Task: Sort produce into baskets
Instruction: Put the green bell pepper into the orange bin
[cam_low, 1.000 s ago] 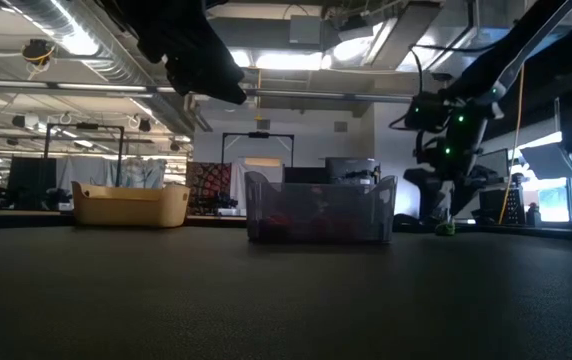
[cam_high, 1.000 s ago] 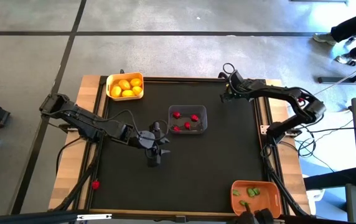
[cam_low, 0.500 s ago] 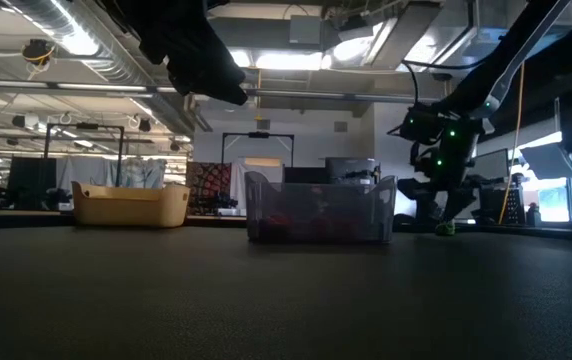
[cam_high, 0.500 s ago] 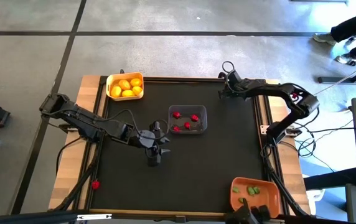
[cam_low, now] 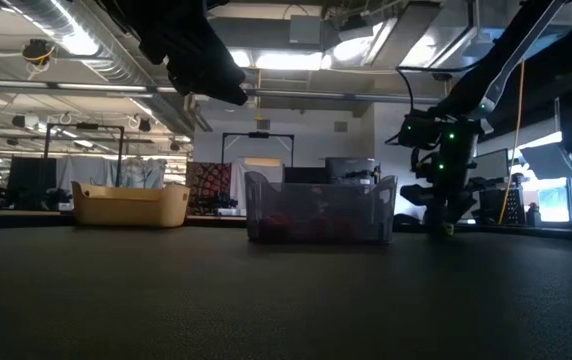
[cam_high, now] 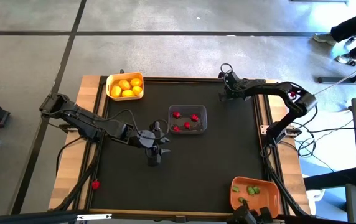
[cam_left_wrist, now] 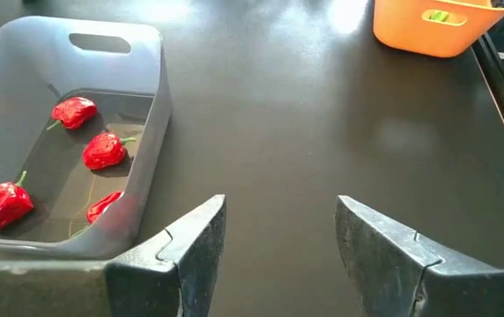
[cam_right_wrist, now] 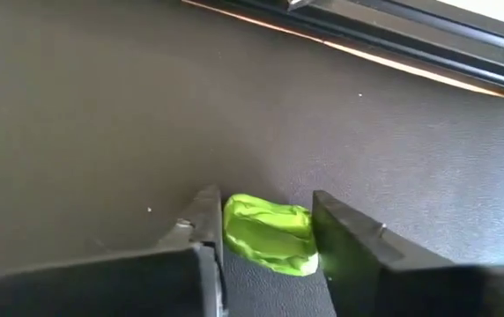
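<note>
The left pincer [cam_high: 155,149] hangs over the middle of the dark counter [cam_high: 215,168] with its jaws apart and nothing between them; in its wrist view the clear basket [cam_left_wrist: 137,97] of red pieces [cam_left_wrist: 104,151] sits just beside its one finger, and the orange basket [cam_left_wrist: 424,26] lies well ahead of it. That arm looks to be waiting.

Further off from it, at the counter's far left corner, the yellow basket [cam_high: 124,86] holds the lemon-shaped fruits [cam_high: 126,88].

The right pincer [cam_high: 226,91] is down at the counter's far right corner, low to the surface. In its wrist view a small green piece [cam_right_wrist: 270,234] lies on the counter right between its fingers [cam_right_wrist: 344,246], which stand narrow on either side of it. Whether both already press it I cannot tell.

The step in hand seems to be grasping this green piece. To do it well, the pincer should stay centred so both fingers meet the piece evenly and do not squirt it sideways toward the nearby counter edge. It is small and looks soft, so a gentle squeeze should do. Lift straight up before swinging toward the orange basket, where other green pieces [cam_high: 252,190] lie, well apart from this pincer.
</note>
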Robot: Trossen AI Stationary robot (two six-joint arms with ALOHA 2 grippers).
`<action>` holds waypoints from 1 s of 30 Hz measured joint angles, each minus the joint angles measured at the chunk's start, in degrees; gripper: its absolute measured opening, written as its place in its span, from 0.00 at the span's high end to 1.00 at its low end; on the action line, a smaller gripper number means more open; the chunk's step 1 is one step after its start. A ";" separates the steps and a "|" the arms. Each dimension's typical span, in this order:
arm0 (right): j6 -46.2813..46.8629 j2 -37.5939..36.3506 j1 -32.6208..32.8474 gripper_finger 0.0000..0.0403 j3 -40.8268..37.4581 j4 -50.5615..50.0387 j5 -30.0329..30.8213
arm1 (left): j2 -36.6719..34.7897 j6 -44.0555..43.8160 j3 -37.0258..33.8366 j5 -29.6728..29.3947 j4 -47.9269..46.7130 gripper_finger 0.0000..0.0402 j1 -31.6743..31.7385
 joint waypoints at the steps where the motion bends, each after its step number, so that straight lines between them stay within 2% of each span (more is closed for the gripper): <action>1: -0.27 -0.02 0.00 0.73 0.00 -0.19 0.07 | 0.00 0.00 0.00 0.00 0.00 0.48 0.00; 10: -1.78 -0.58 0.04 0.87 -0.06 -0.92 -0.06 | 0.00 0.15 0.00 -0.07 0.00 0.48 0.00; 14: -3.14 -2.87 0.04 0.89 -0.30 -3.44 -1.64 | 0.00 0.13 0.00 -0.09 0.00 0.48 0.00; 24: -4.07 -15.03 2.95 0.89 -0.26 -13.45 -7.62 | 0.00 0.16 0.00 -0.11 0.11 0.48 0.00; 30: -2.24 -22.57 8.75 0.90 -0.26 -22.40 -10.28 | 0.00 0.39 0.00 -0.11 0.44 0.48 -0.04</action>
